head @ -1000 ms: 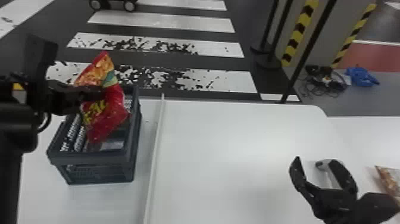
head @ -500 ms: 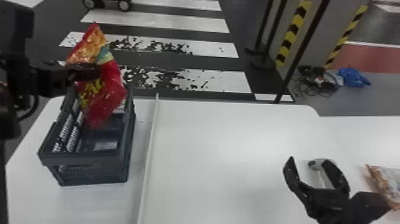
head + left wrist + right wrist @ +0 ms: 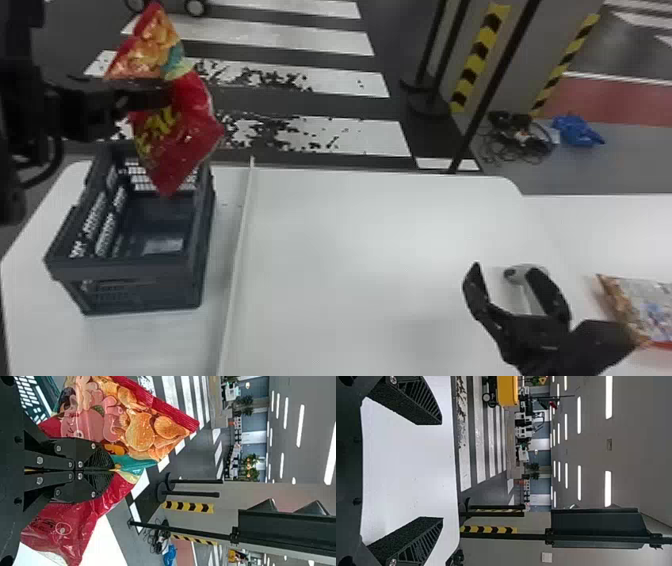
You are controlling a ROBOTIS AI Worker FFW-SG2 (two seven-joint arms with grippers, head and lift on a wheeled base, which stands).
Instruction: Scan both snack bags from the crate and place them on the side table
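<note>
One bag point(image 3: 172, 150) you see is red with yellow lettering, orange crisps and a teal band; the other bag point(image 3: 645, 302) is brown, silver and blue, edged red. You've got a dark blue-grey crate point(image 3: 125, 272), a white table point(image 3: 375, 270), and yellow tape point(image 3: 476, 60) with black chevrons.

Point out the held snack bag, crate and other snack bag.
Held snack bag point(image 3: 185, 122): head view, on its red lower half.
Crate point(image 3: 127, 274): head view, on its near wall.
Other snack bag point(image 3: 645, 307): head view, its printed face.
</note>
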